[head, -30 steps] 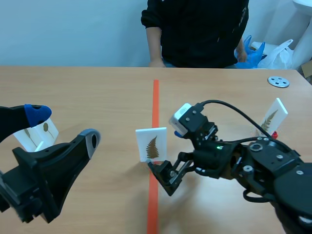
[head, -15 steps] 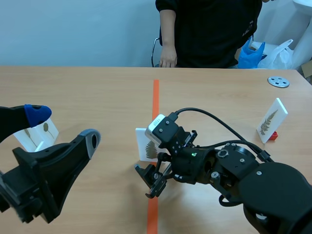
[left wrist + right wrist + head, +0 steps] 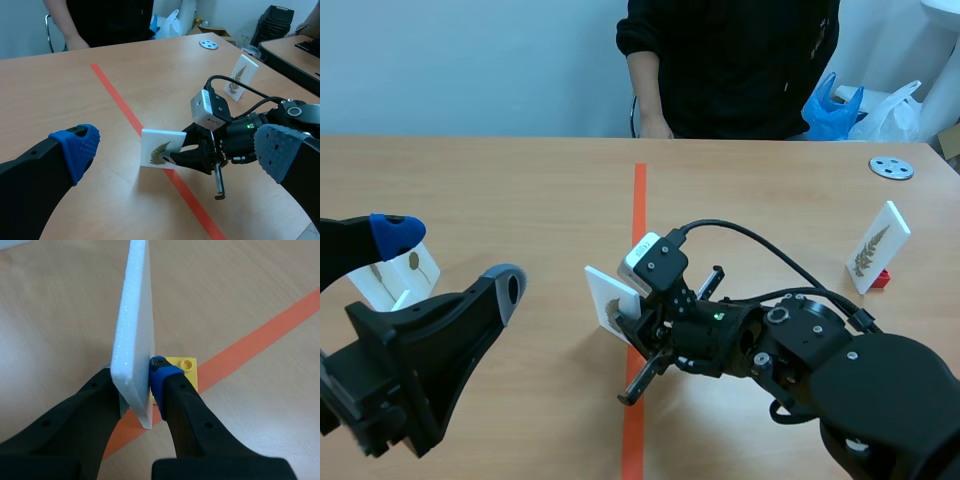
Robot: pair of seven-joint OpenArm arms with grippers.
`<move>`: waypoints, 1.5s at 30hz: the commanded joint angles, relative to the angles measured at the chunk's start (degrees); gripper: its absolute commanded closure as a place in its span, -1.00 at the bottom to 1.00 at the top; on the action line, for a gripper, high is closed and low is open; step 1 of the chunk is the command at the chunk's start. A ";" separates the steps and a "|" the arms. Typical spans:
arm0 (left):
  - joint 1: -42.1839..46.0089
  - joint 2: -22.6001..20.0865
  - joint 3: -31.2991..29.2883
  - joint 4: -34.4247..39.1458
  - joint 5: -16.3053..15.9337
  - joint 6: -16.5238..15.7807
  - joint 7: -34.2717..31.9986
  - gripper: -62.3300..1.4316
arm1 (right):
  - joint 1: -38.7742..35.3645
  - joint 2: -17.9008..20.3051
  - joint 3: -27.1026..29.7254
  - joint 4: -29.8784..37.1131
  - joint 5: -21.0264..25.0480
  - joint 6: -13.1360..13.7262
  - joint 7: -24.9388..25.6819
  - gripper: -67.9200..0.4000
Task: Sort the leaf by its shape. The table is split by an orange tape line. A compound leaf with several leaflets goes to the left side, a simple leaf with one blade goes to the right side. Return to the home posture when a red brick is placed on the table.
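Clamping leaf card [image 3: 605,298] by lower edge at tape line [image 3: 639,200], right claw [image 3: 135,385], left claw [image 3: 450,258] spread wide, empty.

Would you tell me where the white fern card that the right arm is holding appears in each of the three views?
Scene view: fern card mid-table, just left of the orange tape line.
Left wrist view: card at the tape line, leaf face showing.
Right wrist view: card edge-on, pinched in the right gripper.
Shared landmark: the tape line.
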 commanded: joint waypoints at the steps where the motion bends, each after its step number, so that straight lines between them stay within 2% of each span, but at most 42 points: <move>1: -0.02 -0.31 0.00 0.13 -0.52 -0.11 -0.94 -1.00 | 0.31 0.83 1.60 3.56 0.72 0.20 0.83 0.84; 7: -0.02 -0.31 0.00 0.13 -0.52 -0.11 -0.94 -1.00 | -3.63 2.69 7.21 15.02 2.45 0.50 -1.01 0.84; 16: -0.02 -0.31 0.00 0.13 -0.52 -0.11 -0.94 -1.00 | -15.43 6.23 18.78 31.52 13.42 0.48 -6.23 0.84; 25: -0.02 -0.33 0.00 0.13 -0.52 -0.11 -0.94 -1.00 | -25.59 8.33 31.85 40.61 23.02 0.48 -12.61 0.84; 30: -0.04 -0.33 0.00 0.13 -0.52 -0.11 -0.94 -1.00 | -28.30 8.39 37.55 40.65 24.30 -0.28 -15.26 0.84; 35: -0.04 -0.33 0.00 0.13 -0.52 -0.11 -0.92 -1.00 | -27.47 8.37 38.25 37.18 24.26 -7.41 -15.87 0.84; 37: -0.04 -0.33 0.00 0.13 -0.52 -0.11 -0.94 -1.00 | -25.94 8.37 38.25 33.57 24.28 -8.72 -15.26 0.84; 45: -0.04 -0.33 0.00 0.13 -0.52 -0.11 -0.94 -1.00 | -17.90 7.69 38.21 17.64 23.96 -8.85 -11.43 0.84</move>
